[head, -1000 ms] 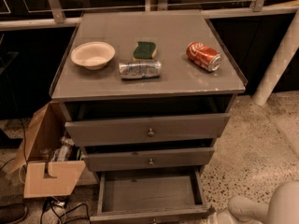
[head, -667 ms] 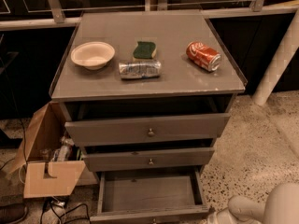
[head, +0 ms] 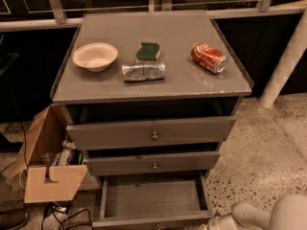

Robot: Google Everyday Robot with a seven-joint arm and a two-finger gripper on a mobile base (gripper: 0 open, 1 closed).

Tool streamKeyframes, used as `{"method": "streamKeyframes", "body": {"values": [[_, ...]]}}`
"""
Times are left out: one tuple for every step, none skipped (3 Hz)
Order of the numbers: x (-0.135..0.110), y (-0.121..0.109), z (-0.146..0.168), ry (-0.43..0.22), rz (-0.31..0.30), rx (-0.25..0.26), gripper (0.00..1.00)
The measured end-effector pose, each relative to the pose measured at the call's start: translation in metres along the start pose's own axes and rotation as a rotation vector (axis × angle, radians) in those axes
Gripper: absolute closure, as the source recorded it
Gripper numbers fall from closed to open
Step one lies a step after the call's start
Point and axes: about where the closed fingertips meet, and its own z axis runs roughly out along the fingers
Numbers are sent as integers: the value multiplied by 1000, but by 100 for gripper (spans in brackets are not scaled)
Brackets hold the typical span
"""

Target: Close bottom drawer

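The bottom drawer (head: pixel 152 200) of the grey cabinet (head: pixel 153 87) is pulled far out. Its inside is bare, and its front runs along the lower edge of the view with the brass knob (head: pixel 157 227) barely showing. The middle drawer (head: pixel 153 163) and the top drawer (head: pixel 151 133) above it are each out a little. My white arm (head: pixel 268 213) comes in at the bottom right. The gripper (head: pixel 213 223) is at the arm's left end, just right of the bottom drawer's front corner, mostly cut off by the edge of the view.
On the cabinet top lie a cream bowl (head: pixel 95 56), a green sponge (head: pixel 147 51), a crushed silver can (head: pixel 143 71) and a red soda can (head: pixel 208 57). An open cardboard box (head: pixel 48 162) with clutter stands left of the cabinet. A white post (head: pixel 285 56) rises at the right.
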Motion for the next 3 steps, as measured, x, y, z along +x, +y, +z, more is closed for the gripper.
{"method": "streamKeyframes", "body": {"values": [[-27,14,0,-46,29,-57,100],[-45,19,0,-79,55,-83,100],[-59,24,2,-102,61,-101,100]]}}
